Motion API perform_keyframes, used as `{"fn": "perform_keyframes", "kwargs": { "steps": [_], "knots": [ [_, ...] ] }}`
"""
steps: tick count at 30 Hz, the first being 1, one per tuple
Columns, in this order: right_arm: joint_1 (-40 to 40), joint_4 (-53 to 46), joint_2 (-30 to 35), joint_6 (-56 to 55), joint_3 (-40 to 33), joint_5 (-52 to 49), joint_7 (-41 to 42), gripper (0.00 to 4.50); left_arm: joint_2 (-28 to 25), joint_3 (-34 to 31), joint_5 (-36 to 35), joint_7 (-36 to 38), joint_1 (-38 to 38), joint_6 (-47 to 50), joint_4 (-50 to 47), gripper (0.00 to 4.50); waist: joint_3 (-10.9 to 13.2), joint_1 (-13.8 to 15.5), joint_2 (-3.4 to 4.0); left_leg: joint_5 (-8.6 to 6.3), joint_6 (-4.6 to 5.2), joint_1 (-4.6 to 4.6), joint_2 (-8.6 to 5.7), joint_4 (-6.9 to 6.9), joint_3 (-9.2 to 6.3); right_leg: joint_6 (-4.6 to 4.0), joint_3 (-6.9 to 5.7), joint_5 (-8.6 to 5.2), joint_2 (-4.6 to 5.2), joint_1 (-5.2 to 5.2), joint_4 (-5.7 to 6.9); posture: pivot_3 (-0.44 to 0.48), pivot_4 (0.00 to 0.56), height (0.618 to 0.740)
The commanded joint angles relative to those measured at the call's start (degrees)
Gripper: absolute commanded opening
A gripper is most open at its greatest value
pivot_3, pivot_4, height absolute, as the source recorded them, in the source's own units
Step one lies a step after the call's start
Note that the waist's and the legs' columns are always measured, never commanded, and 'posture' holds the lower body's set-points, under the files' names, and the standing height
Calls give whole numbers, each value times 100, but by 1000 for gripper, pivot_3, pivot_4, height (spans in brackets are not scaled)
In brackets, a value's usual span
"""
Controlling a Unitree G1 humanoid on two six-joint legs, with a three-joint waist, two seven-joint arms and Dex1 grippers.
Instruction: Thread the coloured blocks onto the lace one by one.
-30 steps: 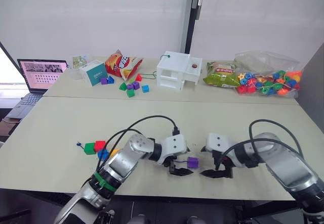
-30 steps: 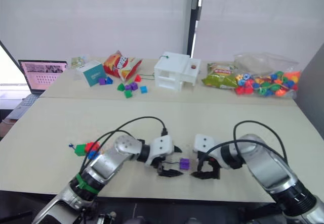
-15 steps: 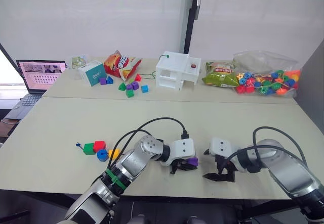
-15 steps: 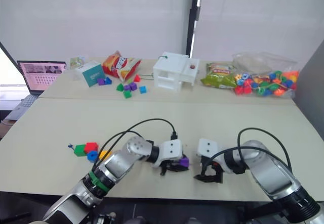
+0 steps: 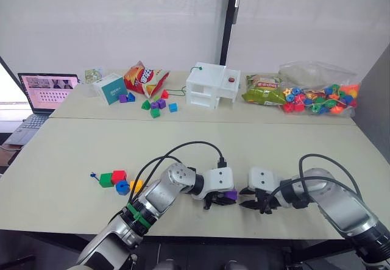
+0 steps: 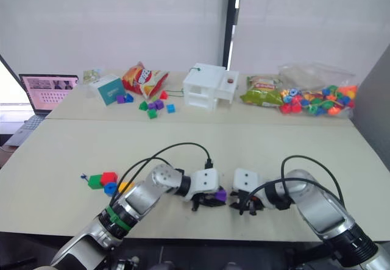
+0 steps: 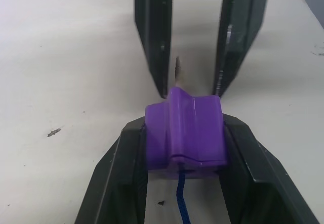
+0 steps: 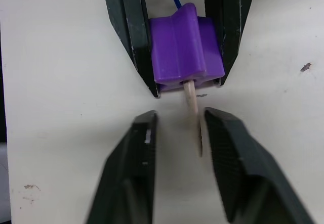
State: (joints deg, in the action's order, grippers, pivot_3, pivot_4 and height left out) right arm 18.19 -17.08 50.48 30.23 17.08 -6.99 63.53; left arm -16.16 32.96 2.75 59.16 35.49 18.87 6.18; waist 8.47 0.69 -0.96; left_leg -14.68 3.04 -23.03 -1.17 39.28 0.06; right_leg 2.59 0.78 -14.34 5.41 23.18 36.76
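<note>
My left gripper (image 5: 226,198) is shut on the purple block (image 7: 185,128), low over the near table. The dark-blue lace (image 7: 181,204) runs into the block's hole. Its pale stiff tip (image 8: 191,95) sticks out of the far face toward my right gripper (image 8: 179,118). The right gripper's fingers stand narrowly apart on either side of that tip, with a gap on one side and the tip close against the other finger. The green (image 5: 106,179), red (image 5: 119,175), blue (image 5: 123,187) and yellow (image 5: 137,185) blocks lie together on the table to the left.
A laptop stands off the table's left edge. On the far table are a teal box (image 5: 114,88), snack bags (image 5: 146,78), small mixed blocks (image 5: 155,105), a white box (image 5: 213,86) and a clear bag of beads (image 5: 320,96). Black cables loop over both arms.
My left gripper has closed on the purple block. The right gripper has come down beside the block, and its fingers have narrowed around the lace tip.
</note>
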Motion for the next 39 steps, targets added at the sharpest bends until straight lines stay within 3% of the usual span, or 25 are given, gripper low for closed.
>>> {"fn": "perform_keyframes", "kwargs": {
  "steps": [1,6,19,26,28,33,36,39],
  "knots": [
    [3,90,67,-49,-26,170,-76,12,-125,-59,10,86,-19,-2,-80,1336,0,0,0,0,0,0,0,0,0,0,0,0,0,0,0,0,150,740],
    [31,80,60,-108,-10,172,-52,0,-304,-180,-84,158,-99,5,-209,1336,0,-2,0,0,0,0,1,0,0,0,0,0,-1,0,1,0,150,740],
    [72,-129,248,-63,-87,137,153,0,-2872,-1452,-626,1212,-1085,-610,-580,1336,-1,-90,2,-1,-1,6,9,-12,0,-6,2,-3,-1,8,1,0,150,740],
    [121,-44,217,-84,-39,186,143,0,-3196,-1538,-681,1428,-1277,-795,-653,1336,-1,-90,2,-1,-1,11,9,-20,3,-7,3,-3,1,6,0,0,150,740],
    [153,-43,190,-51,-18,175,162,0,-3173,-1598,-796,1501,-1254,-755,-679,2384,-1,-89,2,-1,-1,12,9,-22,5,-7,3,-3,1,7,1,0,150,740],
    [211,-97,106,81,20,137,187,0,-3269,-1621,-759,1658,-850,-465,-846,3961,0,-84,1,-1,-1,7,8,-21,6,-6,2,-3,0,9,1,0,150,740],
    [228,-105,59,129,34,143,185,0,-3435,-1569,-820,2017,-487,-41,-1035,3961,1,-75,-1,0,-1,-3,8,-17,5,-6,-1,-3,-4,13,1,0,150,740],
    [238,-75,4,145,55,162,161,0,-3640,-1275,-396,2213,9,239,-1217,3961,2,-63,-4,0,0,-6,7,-14,5,-4,-4,-3,-4,14,0,0,150,740]
  ]
}}
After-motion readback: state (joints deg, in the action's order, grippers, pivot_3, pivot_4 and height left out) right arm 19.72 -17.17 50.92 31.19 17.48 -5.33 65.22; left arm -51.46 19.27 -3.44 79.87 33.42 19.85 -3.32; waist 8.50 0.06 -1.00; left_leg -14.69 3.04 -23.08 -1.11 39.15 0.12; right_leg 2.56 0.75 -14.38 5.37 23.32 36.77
